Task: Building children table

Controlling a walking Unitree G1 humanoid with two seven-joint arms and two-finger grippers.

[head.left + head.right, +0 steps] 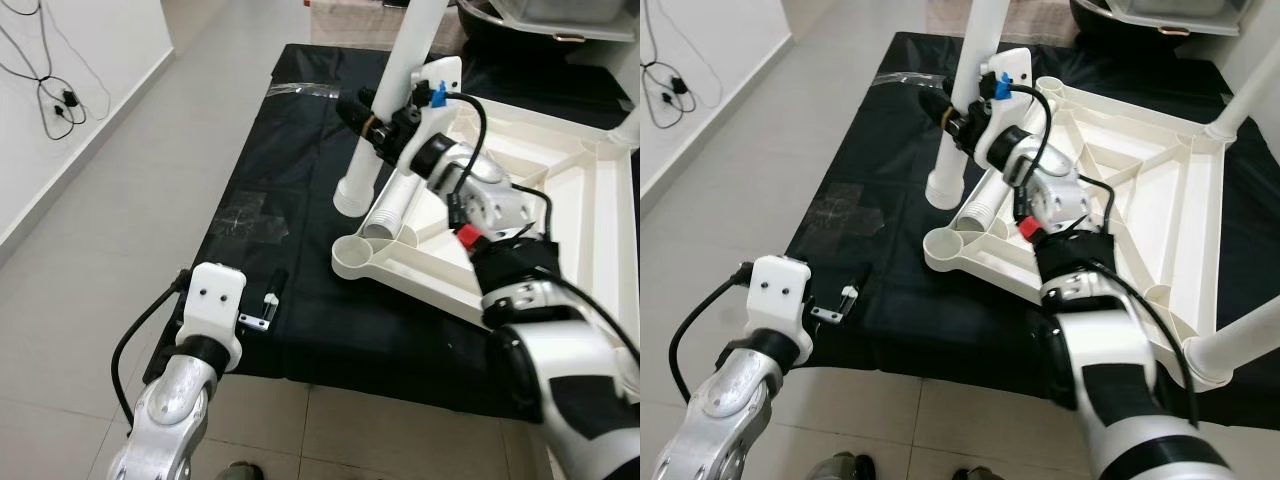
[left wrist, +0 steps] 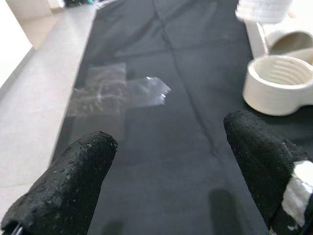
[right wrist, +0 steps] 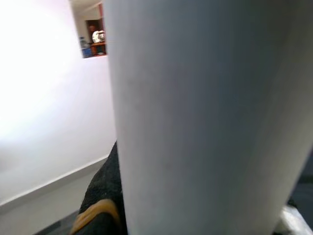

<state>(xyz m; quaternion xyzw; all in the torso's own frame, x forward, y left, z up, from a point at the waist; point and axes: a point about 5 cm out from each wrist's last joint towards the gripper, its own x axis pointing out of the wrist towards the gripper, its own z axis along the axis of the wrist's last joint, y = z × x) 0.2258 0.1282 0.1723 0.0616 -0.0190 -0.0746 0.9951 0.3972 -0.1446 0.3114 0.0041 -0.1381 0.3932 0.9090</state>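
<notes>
No brand, label or writing can be read on anything here.

The white tabletop (image 1: 560, 215) lies upside down on a black mat (image 1: 300, 200) spread over a table, taking up the 2 to 4 o'clock part of the head views. Four legs can be counted. One leg (image 1: 385, 110) is held nearly upright, tilted a little, in the right gripper (image 1: 372, 118), whose black fingers are clamped on it about midway up; its lower end hangs just above the mat at 12 o'clock from the corner socket (image 1: 357, 255). The socket is a round open ring with threads inside, and it is the tabletop's near-left corner. Two more legs stand fitted in the tabletop: one (image 1: 1247, 98) at the far right corner, at 2 o'clock, and one (image 1: 1240, 345) at the near right corner, at 4 o'clock. The fourth leg, with a ribbed end (image 1: 392, 215), lies inside the frame just behind the socket.

The left gripper (image 2: 171, 171) hovers low over the mat at 7 o'clock, fingers apart with nothing between them, well apart from the socket.

Two patches of clear tape (image 1: 245, 212) stick to the mat, one at 9 o'clock from the socket and one (image 1: 300, 88) near the far edge. A black cable (image 1: 55, 95) hangs on the white wall at 10 o'clock.
</notes>
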